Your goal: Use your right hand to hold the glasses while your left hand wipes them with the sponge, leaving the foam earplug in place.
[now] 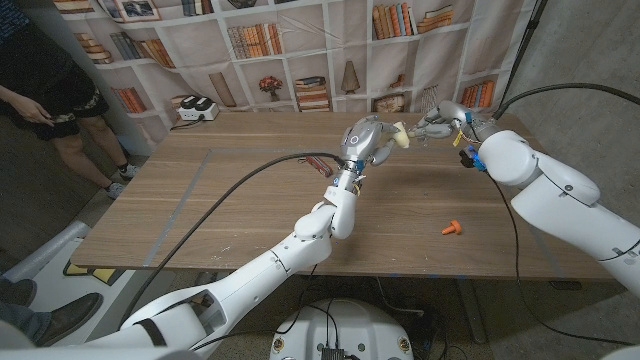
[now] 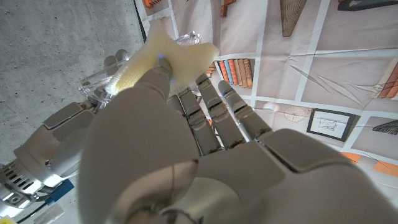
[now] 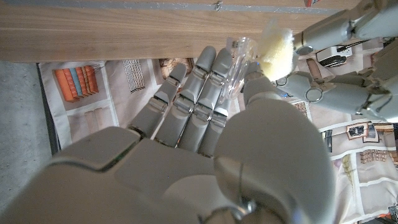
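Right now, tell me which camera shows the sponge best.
Left wrist view: the sponge is large, pressed against the clear glasses. Right wrist view shows it small, beside the fingers. Head view shows only a pale speck between the hands.

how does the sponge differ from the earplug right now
The pale yellow foam sponge is held up off the table in the left robot hand, pressed against the clear plastic glasses; the small orange foam earplug lies alone on the wooden table, touched by nothing. The sponge looks clearly larger and irregular; the earplug is tiny and compact. The sponge sits toward the far edge, the earplug nearer the robot.
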Tool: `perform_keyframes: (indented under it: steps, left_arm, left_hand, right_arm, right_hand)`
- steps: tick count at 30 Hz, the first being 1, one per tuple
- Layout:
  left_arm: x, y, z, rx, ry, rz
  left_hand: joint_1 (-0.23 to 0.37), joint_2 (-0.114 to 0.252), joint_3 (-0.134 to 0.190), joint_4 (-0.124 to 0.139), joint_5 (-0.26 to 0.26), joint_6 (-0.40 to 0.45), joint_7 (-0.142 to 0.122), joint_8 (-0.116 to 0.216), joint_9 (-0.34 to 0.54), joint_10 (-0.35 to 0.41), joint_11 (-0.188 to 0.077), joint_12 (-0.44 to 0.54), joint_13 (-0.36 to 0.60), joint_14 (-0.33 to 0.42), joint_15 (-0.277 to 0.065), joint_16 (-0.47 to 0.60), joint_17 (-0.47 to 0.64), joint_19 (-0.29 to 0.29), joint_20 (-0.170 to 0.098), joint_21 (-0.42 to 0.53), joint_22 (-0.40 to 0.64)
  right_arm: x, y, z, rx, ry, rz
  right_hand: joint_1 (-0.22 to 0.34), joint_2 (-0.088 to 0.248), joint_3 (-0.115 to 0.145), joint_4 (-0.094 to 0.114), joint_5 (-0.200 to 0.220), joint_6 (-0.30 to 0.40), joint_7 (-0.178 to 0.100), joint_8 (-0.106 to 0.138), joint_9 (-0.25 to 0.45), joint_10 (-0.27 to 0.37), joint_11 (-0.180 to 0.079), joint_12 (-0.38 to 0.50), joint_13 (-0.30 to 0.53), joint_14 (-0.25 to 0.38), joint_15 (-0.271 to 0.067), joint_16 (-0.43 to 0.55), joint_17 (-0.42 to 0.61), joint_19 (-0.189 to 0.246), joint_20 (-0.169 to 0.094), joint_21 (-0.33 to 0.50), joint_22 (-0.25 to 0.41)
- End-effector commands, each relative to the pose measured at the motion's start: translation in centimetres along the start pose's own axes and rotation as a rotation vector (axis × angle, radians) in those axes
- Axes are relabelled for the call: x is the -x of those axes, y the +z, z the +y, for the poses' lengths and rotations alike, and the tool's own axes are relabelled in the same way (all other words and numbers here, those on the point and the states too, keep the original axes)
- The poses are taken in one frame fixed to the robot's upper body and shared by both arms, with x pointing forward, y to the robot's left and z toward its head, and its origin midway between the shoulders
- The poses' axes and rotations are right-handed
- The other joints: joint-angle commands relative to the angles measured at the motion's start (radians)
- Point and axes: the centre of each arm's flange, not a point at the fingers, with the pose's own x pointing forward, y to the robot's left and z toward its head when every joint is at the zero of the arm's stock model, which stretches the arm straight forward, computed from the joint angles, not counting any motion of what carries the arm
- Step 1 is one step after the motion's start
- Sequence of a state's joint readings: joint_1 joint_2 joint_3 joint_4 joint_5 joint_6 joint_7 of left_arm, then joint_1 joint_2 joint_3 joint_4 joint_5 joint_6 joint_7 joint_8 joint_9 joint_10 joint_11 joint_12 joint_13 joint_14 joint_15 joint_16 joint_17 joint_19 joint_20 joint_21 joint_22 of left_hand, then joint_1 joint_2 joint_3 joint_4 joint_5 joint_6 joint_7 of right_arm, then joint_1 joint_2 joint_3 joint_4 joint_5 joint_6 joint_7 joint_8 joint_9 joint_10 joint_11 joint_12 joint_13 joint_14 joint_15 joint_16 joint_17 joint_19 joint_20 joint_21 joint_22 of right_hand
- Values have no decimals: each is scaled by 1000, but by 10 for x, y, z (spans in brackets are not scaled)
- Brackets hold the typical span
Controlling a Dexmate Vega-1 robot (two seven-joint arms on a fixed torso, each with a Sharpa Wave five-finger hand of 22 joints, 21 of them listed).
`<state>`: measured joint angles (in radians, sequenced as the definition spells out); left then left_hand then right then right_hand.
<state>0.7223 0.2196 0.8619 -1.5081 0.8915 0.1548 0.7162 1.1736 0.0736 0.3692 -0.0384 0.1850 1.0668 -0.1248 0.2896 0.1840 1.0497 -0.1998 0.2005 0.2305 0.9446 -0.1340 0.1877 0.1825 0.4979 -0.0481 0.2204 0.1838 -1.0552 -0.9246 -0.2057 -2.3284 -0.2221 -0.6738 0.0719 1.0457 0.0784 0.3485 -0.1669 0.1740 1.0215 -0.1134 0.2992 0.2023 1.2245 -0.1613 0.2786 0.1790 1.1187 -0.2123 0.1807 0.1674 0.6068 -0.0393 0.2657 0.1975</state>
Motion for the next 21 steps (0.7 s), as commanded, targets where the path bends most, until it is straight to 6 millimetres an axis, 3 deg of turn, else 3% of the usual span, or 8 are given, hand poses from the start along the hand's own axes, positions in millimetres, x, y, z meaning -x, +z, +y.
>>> perform_keyframes:
  steps: [1, 7, 21]
  left_arm:
    - [-14, 7, -8, -25, 40, -7]
    - [-17, 9, -8, -33, 51, 4]
    - [-14, -9, 33, -53, 54, 8]
  left_hand:
    - [3, -6, 13, 9, 3, 26, 19, 6, 4, 12, -1, 2, 3, -5, -85, 1, 3, -7, -61, -2, 1]
    - [3, -7, 15, 9, 3, 26, 18, 5, 4, 13, -1, 2, 3, -5, -85, 1, 3, -7, -61, -2, 1]
    - [2, -8, 20, 10, 3, 27, 16, 5, 4, 12, -1, 2, 3, -5, -85, 1, 3, -7, -61, -2, 1]
  right_arm:
    - [9, -7, -4, -2, 2, -17]
    - [12, -13, -4, -18, 6, -3]
    - [14, -9, 8, -78, -38, 36]
  right_hand:
    - [4, 4, 21, 8, 3, 95, -86, -1, 5, 48, -38, 2, 5, 8, -7, 0, 4, 1, 2, 5, 2]
    - [0, 3, 21, 9, 3, 95, -85, -3, 5, 49, -38, 1, 5, 10, -4, 0, 4, 1, 2, 5, 2]
    - [-3, -1, 26, 10, 2, 92, -88, -9, 6, 50, -39, -3, 6, 6, -5, -2, 3, -1, 2, 4, 2]
